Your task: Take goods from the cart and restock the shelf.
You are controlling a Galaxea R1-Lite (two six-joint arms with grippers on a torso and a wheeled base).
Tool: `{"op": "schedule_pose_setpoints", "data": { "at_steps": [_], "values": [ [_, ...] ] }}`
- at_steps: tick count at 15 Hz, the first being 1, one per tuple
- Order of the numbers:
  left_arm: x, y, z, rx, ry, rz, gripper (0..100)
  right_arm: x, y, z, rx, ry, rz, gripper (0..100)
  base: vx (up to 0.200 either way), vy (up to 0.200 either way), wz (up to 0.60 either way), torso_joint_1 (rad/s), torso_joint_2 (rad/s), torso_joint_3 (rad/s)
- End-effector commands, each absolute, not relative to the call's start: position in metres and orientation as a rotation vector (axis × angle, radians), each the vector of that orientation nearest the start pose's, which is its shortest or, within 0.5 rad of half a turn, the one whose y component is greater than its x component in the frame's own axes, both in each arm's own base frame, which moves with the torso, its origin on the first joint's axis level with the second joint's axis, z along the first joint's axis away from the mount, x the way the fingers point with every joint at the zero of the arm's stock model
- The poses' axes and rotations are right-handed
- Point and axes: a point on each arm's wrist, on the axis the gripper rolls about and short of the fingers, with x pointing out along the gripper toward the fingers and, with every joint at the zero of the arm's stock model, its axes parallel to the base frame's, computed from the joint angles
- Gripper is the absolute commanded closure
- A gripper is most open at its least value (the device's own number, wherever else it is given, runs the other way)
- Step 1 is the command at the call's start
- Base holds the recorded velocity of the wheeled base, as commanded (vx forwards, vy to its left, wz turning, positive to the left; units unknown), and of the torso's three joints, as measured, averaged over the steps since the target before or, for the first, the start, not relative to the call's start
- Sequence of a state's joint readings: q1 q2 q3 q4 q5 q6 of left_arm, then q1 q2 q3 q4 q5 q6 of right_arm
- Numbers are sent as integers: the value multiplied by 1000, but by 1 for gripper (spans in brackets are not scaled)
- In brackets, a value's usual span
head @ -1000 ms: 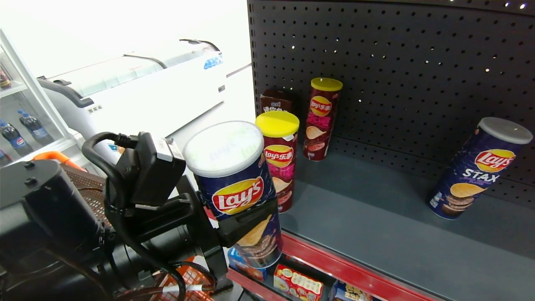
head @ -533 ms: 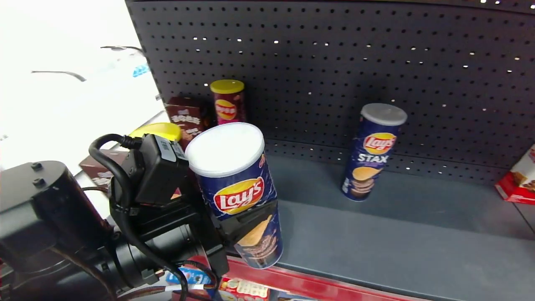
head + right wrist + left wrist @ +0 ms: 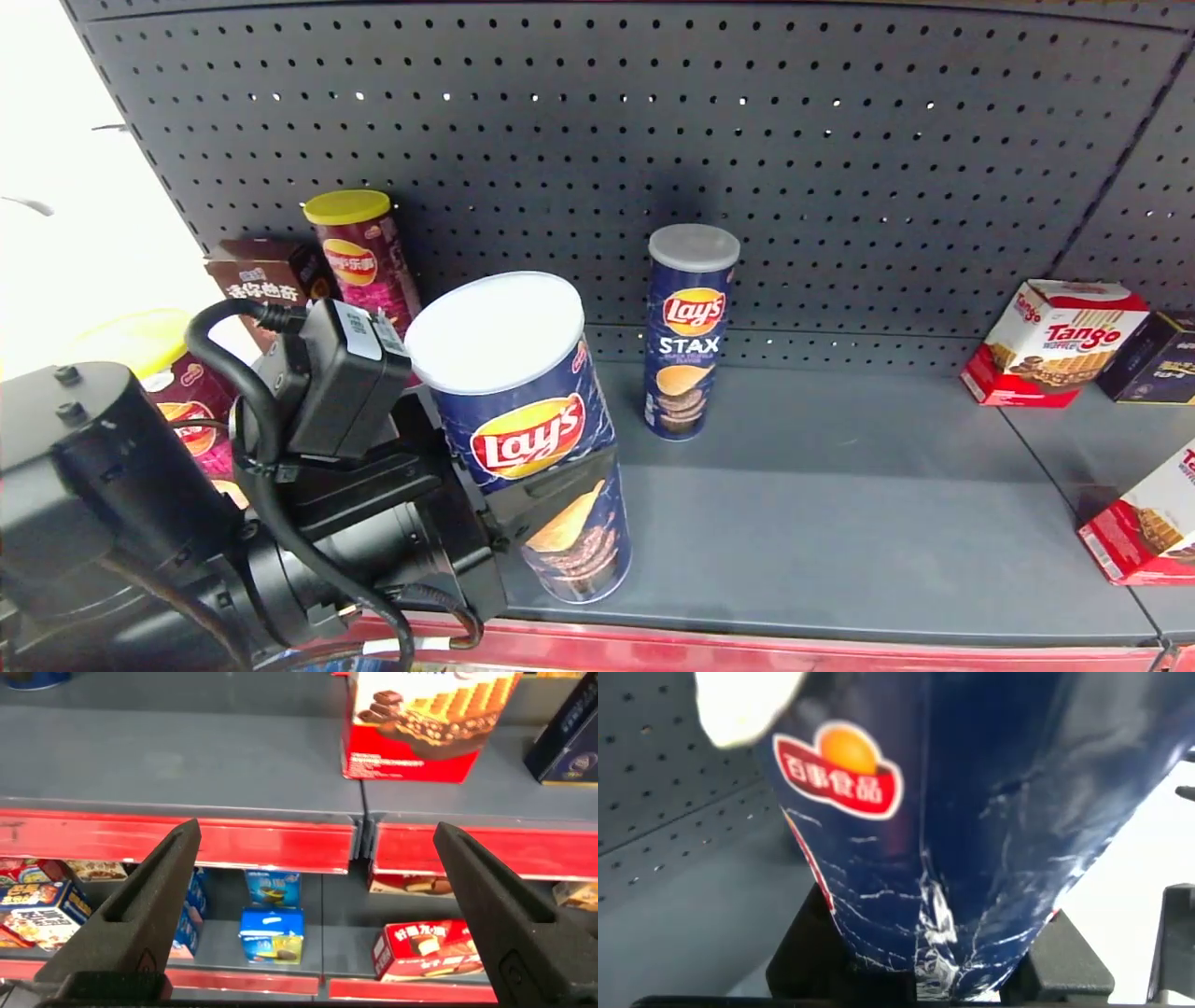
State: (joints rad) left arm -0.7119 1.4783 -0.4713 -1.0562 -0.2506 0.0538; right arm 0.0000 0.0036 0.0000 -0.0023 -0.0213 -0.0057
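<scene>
At the front edge of the shelf (image 3: 840, 523), my left gripper (image 3: 546, 499) clenched the blue chip can (image 3: 523, 411) upright, ready, I judged, to stand before its twin (image 3: 689, 327); my right gripper (image 3: 316, 831) gaped empty.

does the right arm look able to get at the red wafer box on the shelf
Probably yes: the right claw is open and empty, and nothing stands between it and the red wafer box. It sits about level with the red shelf edge, so it would likely need to rise first.
</scene>
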Motion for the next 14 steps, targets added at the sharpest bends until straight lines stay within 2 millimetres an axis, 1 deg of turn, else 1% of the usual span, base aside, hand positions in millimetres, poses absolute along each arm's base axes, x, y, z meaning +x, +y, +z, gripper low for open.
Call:
{"op": "schedule_pose_setpoints", "data": {
  "at_steps": [1,4,6,8,9,10,11,12,14],
  "values": [
    [170,-155,196,38,-74,-963,100,-23,0,76,-6,0,-21,0,0,0,0,0,0,0],
    [169,-157,196,47,-74,-971,100,-23,0,76,-9,0,-18,0,0,0,0,0,0,0],
    [168,-154,197,55,-81,-955,100,-23,0,76,-14,2,-9,0,0,0,0,0,0,0],
    [167,-152,200,51,-90,-924,100,-19,0,77,-12,54,-3,0,0,0,0,0,0,0],
    [169,-153,204,45,-102,-925,100,-19,1,110,-15,7,49,0,0,0,0,0,0,0],
    [169,-153,203,44,-99,-928,100,-17,3,133,-31,-2,115,0,0,0,0,0,0,0],
    [170,-153,202,44,-93,-928,100,-17,3,138,-46,-3,137,0,0,0,0,0,0,0],
    [168,-155,195,40,-61,-941,100,-15,5,169,-96,-21,213,0,0,0,0,0,0,0],
    [169,-155,193,36,-55,-945,100,-2,6,197,-93,-3,286,0,0,0,0,0,0,0]
  ]
}}
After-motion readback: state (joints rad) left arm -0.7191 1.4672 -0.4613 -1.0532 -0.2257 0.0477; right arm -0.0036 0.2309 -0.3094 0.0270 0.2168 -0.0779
